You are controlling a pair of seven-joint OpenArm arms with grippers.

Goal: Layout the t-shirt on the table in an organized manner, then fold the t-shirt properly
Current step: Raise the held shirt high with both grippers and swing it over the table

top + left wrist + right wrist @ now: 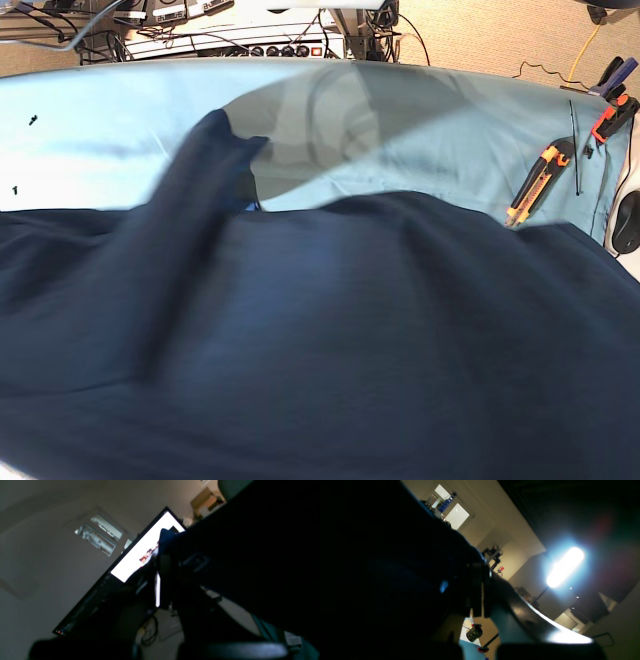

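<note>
t-shirt point(330, 330): big dark blue cloth, lifted up close to base cam, fills most of that view. Blurry. One part sticks up higher on the side of the left gripper.
left gripper point(163, 562): jaws pinched shut on t-shirt; a bit of blue cloth pokes out just past the tips. Rest of cloth hangs dark to its side.
right gripper point(481, 590): jaws clenched tight, dark t-shirt bunched right at them and spread off to one side.
tabletop point(420, 130): light blue cover, seen past the t-shirt's top edge, w/ faint creases.
box cutter point(538, 180): orange & black, lies on tabletop, well apart from both grippers, near the edge.
screen point(147, 547): bright white, behind left gripper.
</note>
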